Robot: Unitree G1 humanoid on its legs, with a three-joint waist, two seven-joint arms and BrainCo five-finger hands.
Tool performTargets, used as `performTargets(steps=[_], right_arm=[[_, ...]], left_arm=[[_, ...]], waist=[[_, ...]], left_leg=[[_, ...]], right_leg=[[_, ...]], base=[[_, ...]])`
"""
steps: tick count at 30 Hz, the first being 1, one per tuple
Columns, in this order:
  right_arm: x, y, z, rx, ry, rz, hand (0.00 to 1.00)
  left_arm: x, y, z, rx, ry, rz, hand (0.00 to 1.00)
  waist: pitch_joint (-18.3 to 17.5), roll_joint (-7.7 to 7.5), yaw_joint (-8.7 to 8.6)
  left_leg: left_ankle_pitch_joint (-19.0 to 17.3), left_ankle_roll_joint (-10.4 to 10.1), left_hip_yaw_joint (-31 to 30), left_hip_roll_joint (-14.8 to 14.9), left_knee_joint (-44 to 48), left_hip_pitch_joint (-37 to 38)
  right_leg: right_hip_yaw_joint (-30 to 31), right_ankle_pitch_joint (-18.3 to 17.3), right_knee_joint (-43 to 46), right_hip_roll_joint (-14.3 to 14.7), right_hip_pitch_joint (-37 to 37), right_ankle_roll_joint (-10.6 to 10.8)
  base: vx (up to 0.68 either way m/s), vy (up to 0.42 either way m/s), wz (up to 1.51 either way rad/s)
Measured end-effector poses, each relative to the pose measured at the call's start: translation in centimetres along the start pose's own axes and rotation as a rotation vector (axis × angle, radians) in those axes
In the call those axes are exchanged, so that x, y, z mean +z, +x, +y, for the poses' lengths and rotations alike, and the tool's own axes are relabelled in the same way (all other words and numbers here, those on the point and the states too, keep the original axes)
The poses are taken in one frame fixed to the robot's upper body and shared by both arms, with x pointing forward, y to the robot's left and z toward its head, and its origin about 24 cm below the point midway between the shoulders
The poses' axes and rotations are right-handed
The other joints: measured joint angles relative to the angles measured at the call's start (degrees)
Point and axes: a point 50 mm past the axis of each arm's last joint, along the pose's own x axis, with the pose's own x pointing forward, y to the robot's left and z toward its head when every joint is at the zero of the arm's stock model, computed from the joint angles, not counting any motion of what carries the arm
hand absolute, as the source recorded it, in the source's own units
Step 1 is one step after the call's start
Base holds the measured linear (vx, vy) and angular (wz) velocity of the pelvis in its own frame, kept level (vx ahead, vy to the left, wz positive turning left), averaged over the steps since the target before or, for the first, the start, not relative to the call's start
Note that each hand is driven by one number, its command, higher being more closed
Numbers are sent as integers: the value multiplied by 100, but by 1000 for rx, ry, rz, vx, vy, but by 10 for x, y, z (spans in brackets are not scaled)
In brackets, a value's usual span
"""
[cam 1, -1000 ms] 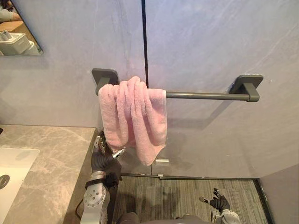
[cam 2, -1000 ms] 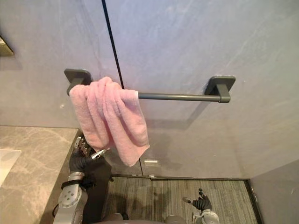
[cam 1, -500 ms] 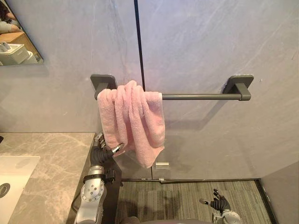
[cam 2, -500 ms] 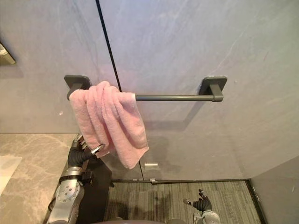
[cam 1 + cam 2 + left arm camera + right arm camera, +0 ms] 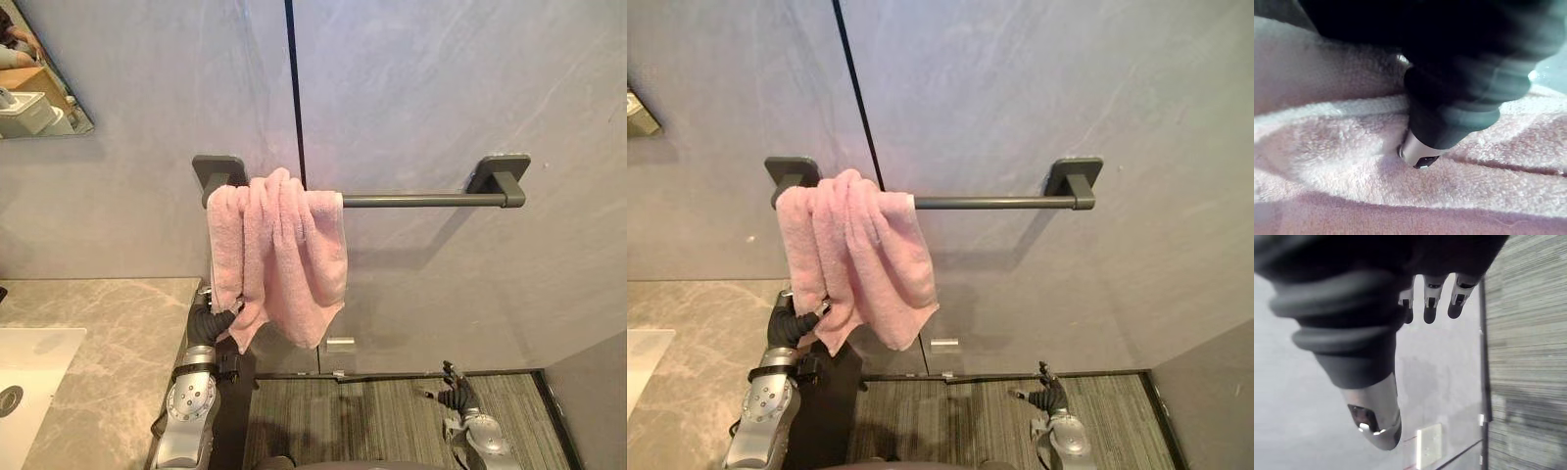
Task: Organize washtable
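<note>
Your pink towel (image 5: 279, 255) hangs bunched in folds at the left end of the dark towel bar (image 5: 421, 200). The rest of the bar is bare, out to the right bracket. The towel is draped over the bar, with its lowest corner dangling toward the middle.

Your left hand (image 5: 206, 321) is raised beside the edge of the marble countertop (image 5: 98, 333), tucked up against the towel's lower left hem. The wrist view shows it pressed right into the terry, and it's gripping the cloth.

Your right hand (image 5: 453, 399) is low over the striped floor (image 5: 372, 421), well apart from the towel, with its fingers (image 5: 1430, 298) relaxed and holding nothing.

The white sink (image 5: 29, 367) is set in the countertop at the far left.
</note>
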Motion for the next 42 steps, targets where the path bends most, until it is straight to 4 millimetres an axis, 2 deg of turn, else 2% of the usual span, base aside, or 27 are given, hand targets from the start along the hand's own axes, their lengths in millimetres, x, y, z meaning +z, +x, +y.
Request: performTargets(steps=[5,9,15,31,34,37,42], right_arm=[[36,-9,3,42,-15,-191,0],[73,-24,5,75,-15,-382,0],[102,-39,19,184,-28,-540,0],[148,-41,64,412,-96,-713,0],[151,-40,69,433,-83,-719,0],[150,-31,75,447,-89,-688,0],[149,-26,81,466,-101,-671,0]], left_arm=[[0,-1,-3,0,-5,0,100],[3,-3,-2,6,-5,-9,100],[3,-3,-2,3,-6,-15,100],[3,-4,-15,-39,-28,-11,100],[4,-2,-19,-40,-47,-16,100],[6,-1,-27,-64,-62,-25,100],[1,-3,-33,-89,-64,-3,100]], waist=[[17,-23,-22],[39,-59,-141],[84,-134,-138],[81,-136,-115],[65,-144,-105],[52,-157,-107],[39,-156,-83]], left_leg=[[-3,0,75,11,7,-1],[-20,9,126,30,41,4],[-94,-11,162,73,116,58],[-90,-8,95,67,155,100],[-80,-2,47,54,149,84],[-30,11,-46,15,86,84],[67,27,-122,-15,0,80]], right_leg=[[93,2,46,4,-90,8],[145,2,56,18,-89,8],[203,1,66,54,-71,8],[157,1,80,51,16,8],[106,1,71,41,31,8],[15,1,46,16,72,8],[-60,1,47,-4,108,9]], base=[[-45,4,-9],[4,-5,-6],[-14,-2,-7],[-2,0,0],[-7,-4,9],[-9,-8,16],[-13,-7,10]])
